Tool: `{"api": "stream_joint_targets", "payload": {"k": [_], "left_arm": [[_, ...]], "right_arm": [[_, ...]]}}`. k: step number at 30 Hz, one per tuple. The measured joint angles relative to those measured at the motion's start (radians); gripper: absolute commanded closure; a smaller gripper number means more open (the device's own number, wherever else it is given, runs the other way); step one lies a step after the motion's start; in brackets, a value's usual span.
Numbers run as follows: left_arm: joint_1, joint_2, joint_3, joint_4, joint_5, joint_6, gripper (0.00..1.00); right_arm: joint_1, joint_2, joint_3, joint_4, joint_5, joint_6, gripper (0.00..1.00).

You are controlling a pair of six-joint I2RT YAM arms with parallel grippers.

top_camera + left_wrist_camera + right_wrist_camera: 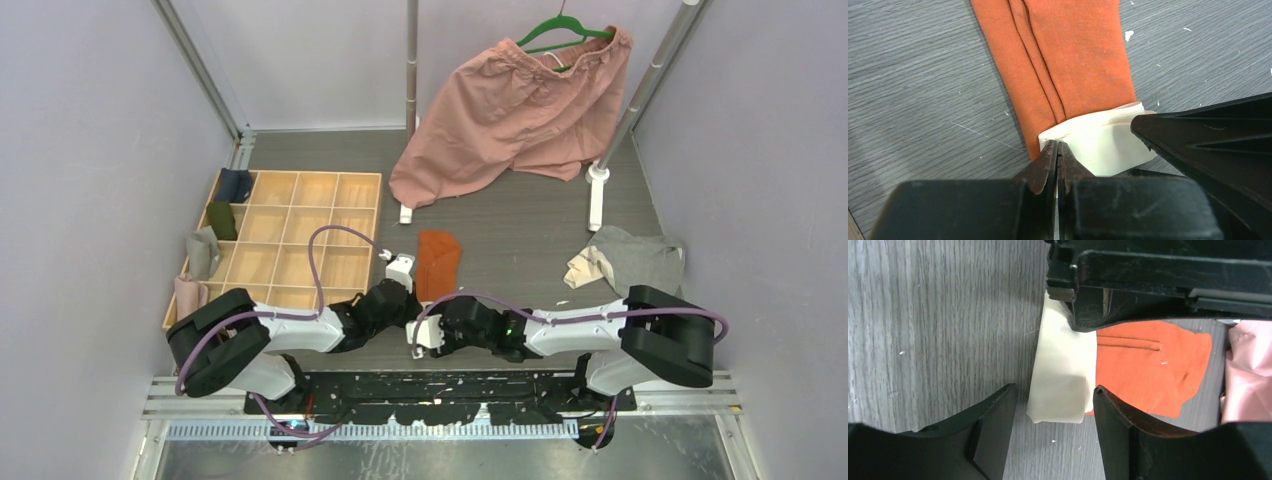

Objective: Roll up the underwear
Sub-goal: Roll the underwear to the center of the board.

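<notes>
- Left fingers [1050, 162] pressed shut at the cream trim [1103, 142] of the rust-orange underwear [1073, 55]; grip unclear.
- Right fingers [1110, 412] spread apart, straddling that trim on the counter [938, 315].

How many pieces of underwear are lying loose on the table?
2. The rust-orange one lies folded at the centre; the grey one lies crumpled at the right. Bundles in the wooden tray could be more.

Rust-orange underwear [1078, 60] (cream-white waistband [1103, 145]), grey wood-grain table [913, 75]
</notes>
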State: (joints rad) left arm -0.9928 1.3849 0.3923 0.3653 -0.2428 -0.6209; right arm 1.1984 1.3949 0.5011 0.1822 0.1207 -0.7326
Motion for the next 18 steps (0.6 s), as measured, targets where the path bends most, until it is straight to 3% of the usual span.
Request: {"api": "stream_joint_targets", "payload": {"k": [10, 18], "left_arm": [[0.0, 0.0, 0.0, 0.0, -0.001, 0.0, 0.99], [0.0, 0.0, 0.0, 0.0, 0.0, 0.0, 0.99]], "right_arm": [[0.043, 0.064, -0.003, 0.097, 0.091, -0.071, 0.43], [0.066, 0.106, -0.016, 0.155, 0.165, -0.084, 0.64]]}}
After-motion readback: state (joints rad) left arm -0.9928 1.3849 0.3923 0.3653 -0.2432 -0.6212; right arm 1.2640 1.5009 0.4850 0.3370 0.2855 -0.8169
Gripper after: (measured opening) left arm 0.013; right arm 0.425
